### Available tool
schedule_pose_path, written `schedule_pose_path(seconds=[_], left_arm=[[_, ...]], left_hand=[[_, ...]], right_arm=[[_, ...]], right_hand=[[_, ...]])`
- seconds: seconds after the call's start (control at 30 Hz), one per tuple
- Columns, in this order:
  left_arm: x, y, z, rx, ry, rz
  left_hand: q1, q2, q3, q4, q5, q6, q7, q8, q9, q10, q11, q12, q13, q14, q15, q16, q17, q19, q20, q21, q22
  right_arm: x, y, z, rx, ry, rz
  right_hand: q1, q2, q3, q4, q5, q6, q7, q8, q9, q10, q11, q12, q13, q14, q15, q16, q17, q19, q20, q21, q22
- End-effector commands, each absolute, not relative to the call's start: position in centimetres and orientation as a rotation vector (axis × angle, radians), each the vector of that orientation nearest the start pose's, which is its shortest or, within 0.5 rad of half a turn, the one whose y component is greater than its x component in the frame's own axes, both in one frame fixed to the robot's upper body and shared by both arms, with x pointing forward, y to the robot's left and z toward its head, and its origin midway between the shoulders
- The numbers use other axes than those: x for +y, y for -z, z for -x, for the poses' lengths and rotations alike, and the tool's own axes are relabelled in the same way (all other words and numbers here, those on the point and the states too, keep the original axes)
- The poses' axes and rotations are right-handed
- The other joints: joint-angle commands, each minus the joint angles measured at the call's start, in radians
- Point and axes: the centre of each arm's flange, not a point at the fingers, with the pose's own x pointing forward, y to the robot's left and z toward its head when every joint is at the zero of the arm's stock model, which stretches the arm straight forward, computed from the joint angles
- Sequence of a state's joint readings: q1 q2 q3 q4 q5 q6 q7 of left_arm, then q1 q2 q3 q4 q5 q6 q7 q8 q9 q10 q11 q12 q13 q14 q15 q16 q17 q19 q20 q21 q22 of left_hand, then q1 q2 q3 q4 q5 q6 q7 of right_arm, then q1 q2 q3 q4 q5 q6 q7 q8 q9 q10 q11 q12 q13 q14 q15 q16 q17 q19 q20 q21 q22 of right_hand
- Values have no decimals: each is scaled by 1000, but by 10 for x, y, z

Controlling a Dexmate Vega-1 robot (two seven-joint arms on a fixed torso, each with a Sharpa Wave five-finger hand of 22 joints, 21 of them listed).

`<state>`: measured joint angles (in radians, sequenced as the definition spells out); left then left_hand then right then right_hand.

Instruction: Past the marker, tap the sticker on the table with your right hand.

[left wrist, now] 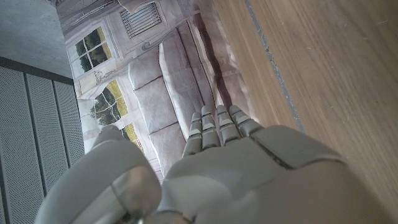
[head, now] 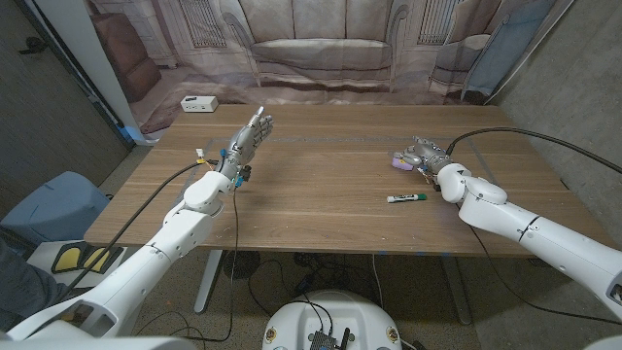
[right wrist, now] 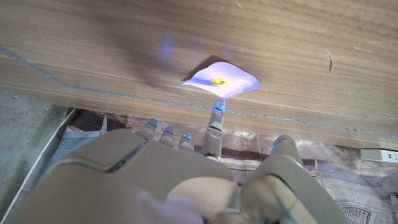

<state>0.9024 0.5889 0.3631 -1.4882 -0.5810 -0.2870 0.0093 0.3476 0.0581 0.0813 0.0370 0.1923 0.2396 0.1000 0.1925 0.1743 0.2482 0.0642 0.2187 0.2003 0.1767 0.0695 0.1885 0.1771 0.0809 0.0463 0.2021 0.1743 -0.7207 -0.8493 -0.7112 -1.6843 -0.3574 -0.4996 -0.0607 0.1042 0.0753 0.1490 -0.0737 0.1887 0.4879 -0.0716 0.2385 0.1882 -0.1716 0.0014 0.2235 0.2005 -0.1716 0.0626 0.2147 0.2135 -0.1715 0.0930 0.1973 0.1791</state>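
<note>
The robot's right hand is hanging over the far right part of the wooden table, already beyond the marker, which is lying near the front edge with its long axis running roughly left to right. The sticker, a small pale purple square carrying a yellow smiley face, is sitting flat on the wood just to the left of the hand and close against its fingertips. In the right wrist view one extended finger is pointing straight at the sticker, its tip lying just short of the paper's near edge (whether it is touching the wood or hovering above it is hard to tell from this angle), while the other fingers are curling back; the hand is gripping nothing. That short gap, along the line of the pointing finger, is what the tap is turning on: a slight reach forward and down should be landing on the sticker. The left hand is standing upright well apart on the table's left side, fingers straight and together, empty, and plainly the farther of the two.
</note>
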Motion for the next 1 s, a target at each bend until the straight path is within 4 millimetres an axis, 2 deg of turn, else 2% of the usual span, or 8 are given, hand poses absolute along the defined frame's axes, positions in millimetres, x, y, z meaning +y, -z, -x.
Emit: schedule_pose_path(seconds=[0.03,0.77,1.0], left_arm=[[274,0,-614,-687,238,-73],[271,1,-619,-667,234,-69],[271,1,-620,-666,231,-66]], left_hand=[[3,9,3,-7,-2,9,-1,1,6,8,3,-1,1,2,6,1,3,0,8,-4,5],[1,10,2,-10,-2,16,0,1,6,9,-1,-1,0,-4,4,-1,3,0,8,-5,5],[1,11,3,-10,-2,16,1,1,6,10,0,-1,0,-2,7,0,3,-1,9,-5,5]], right_arm=[[-299,24,-642,-248,164,1341],[-298,34,-649,-235,159,1338],[-297,38,-649,-225,163,1360]], right_hand=[[3,10,7,3,5,19,-2,7,3,-37,-7,5,0,-230,-3,6,3,-209,0,5,2],[6,12,10,1,5,19,-14,-1,3,-32,-8,3,0,-222,-2,9,2,-203,-1,8,2],[10,15,14,-1,5,39,-25,2,3,-12,-17,7,-1,-217,-1,10,1,-199,0,9,1]])
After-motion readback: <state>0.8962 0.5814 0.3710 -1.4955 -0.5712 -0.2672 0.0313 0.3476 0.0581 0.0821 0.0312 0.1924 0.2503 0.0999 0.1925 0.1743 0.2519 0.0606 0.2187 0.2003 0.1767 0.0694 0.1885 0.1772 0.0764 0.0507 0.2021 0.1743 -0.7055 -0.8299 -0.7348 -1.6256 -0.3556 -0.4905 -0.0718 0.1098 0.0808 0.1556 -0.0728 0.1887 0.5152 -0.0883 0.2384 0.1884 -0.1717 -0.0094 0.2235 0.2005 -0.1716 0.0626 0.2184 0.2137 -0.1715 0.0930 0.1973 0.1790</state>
